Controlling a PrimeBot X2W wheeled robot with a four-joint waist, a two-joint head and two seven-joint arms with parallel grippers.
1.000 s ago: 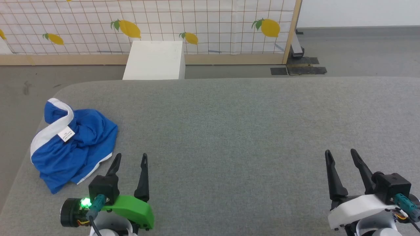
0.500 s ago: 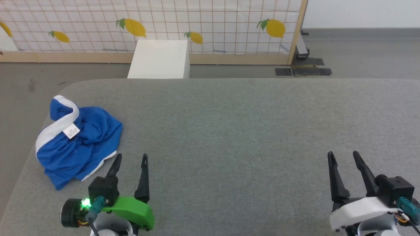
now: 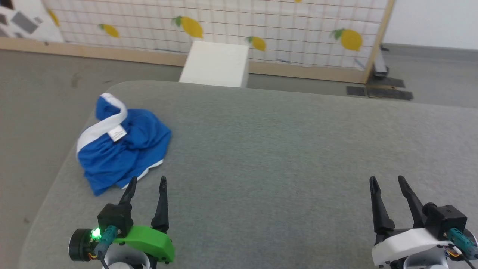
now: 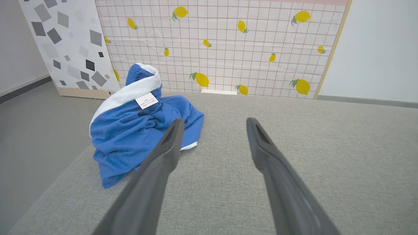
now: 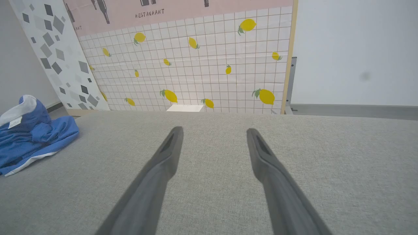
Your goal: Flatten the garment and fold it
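The garment (image 3: 123, 149) is a crumpled heap of bright blue shorts with a white band and a small white label, lying near the left edge of the grey padded table (image 3: 280, 149). My left gripper (image 3: 147, 181) is open and empty, just in front of and slightly right of the heap, not touching it. In the left wrist view the garment (image 4: 137, 130) lies ahead and left of the left gripper (image 4: 214, 120). My right gripper (image 3: 386, 179) stands open and empty at the near right, far from the cloth. The right wrist view shows the garment (image 5: 29, 137) at its far left and the right gripper (image 5: 214, 130).
A white box (image 3: 216, 64) stands on the floor beyond the table's far edge. Behind it runs a tiled panel with lemon prints (image 3: 231, 26) on a wooden base. The table's left edge (image 3: 63, 164) drops to grey floor close beside the garment.
The head camera has turned left, shifting the whole picture rightward. Both grippers stay open and the garment lies as before.
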